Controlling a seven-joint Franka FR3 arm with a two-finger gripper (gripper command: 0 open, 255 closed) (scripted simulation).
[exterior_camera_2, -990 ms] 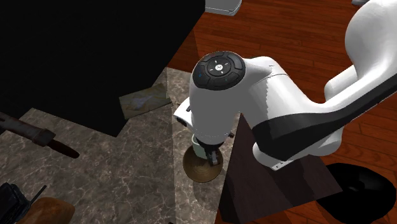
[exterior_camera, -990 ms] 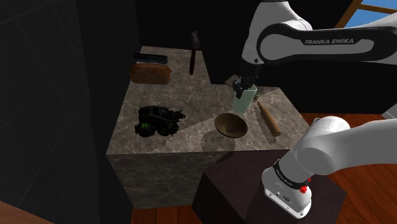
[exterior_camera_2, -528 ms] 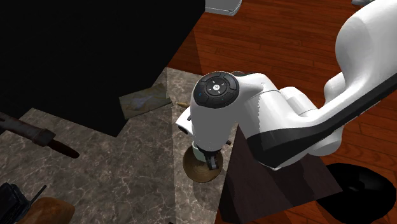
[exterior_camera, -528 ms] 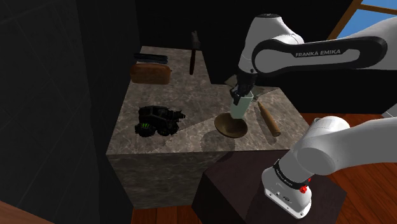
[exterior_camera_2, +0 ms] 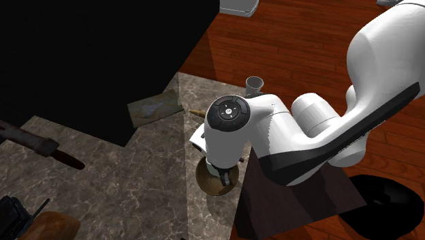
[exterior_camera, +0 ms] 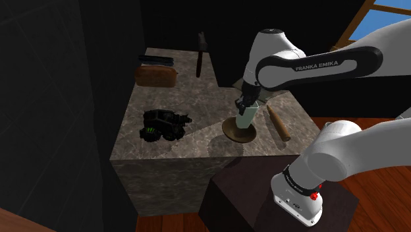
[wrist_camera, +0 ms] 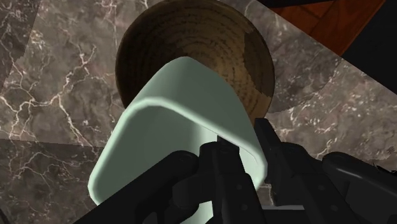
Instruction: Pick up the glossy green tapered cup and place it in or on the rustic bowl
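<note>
Above the brown bowl point(exterior_camera: 232, 134) on marble worktop point(exterior_camera: 197, 99) | holds pale green cup point(exterior_camera: 246, 119) by rim, gripper point(exterior_camera: 247, 105) clamped on one wall | long axis almost upright, narrow base down toward bowl, mouth up | cannot tell if base touches.

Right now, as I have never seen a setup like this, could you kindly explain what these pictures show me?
It is one white robot arm mounted on a dark box stand. One picture looks down from beside the stand, one from a camera above the table, and one from a camera on the hand itself. The marble table carries a brown bowl, a rolling pin, a black toy vehicle and a brown loaf-like block. The black fingers clasp the rim of a pale green cup, holding it over the bowl.
</note>
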